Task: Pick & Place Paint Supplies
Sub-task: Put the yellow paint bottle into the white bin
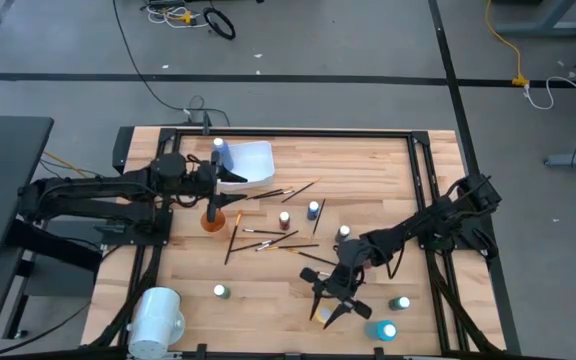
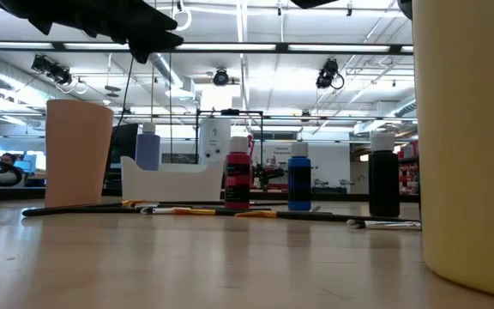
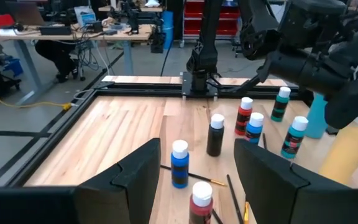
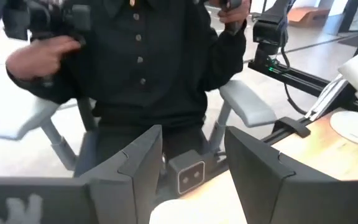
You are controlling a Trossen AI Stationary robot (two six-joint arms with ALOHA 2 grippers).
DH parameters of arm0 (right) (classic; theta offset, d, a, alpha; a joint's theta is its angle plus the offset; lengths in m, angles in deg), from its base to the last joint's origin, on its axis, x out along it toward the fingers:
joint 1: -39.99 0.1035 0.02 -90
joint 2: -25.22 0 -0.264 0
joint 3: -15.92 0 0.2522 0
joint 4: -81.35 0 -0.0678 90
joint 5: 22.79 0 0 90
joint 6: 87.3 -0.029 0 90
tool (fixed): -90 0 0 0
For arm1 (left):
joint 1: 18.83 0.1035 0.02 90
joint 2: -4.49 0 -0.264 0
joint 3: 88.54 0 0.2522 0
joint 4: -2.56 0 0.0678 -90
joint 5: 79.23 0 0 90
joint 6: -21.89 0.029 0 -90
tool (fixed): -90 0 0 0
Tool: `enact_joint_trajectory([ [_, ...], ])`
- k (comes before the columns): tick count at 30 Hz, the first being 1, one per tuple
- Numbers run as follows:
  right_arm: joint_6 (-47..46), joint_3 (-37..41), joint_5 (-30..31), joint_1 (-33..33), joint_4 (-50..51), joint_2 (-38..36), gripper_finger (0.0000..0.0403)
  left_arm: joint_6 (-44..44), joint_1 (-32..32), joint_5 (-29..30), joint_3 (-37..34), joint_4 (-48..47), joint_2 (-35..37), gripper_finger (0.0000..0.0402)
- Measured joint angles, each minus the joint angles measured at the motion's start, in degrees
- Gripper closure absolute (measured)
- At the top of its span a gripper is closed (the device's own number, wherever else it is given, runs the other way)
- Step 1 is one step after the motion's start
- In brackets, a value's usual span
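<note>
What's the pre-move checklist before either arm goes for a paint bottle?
1. Left gripper open, nothing between the fingers: ok.
2. Right gripper open and empty: ok.
3. White tub holds one blue bottle, with room left: ok.
4. Brushes lie loose mid-table, crossing each other near the red bottle: not ok for a clean pick.
5. Person sits close in front of the right wrist camera: not ok.
6. Whether the right gripper is over a bottle: yes.
</note>
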Motion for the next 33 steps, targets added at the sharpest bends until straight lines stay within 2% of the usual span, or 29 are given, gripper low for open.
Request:
enact_joint_trajectory([
  [7, 0.2, 0.0, 0.1, 1.0, 3.2, 0.0, 0.0223, 2.1, 0.0, 0.0, 0.0, 0.0, 0.0, 0.0187],
  [15, 2.6, 0.0, 3.8, 1.3, 5.8, 0.0, 0.0223, 2.1, 0.0, 0.0, 0.0, 0.1, 0.0, 0.0187],
  [22, 5.6, 0.0, 1.5, 1.3, 8.7, 0.0, 0.0224, 0.7, 0.0, 0.0, 0.0, 0.1, 0.0, 0.0187],
  [25, 6.7, 0.0, 1.5, 1.0, 9.5, 0.0, 0.0237, 0.7, 0.0, 0.0, 0.0, 0.1, 0.0, 0.0187],
  [30, 6.4, 0.0, 1.0, -0.7, 11.9, 0.0, 0.0291, -0.8, 0.0, 0.0, 0.0, 0.2, 0.0, 0.0187],
  [33, 7.4, 0.0, -2.3, -1.9, 11.9, 0.0, 0.0293, -1.0, 0.0, 0.0, 0.0, 0.2, 0.0, 0.0187],
])
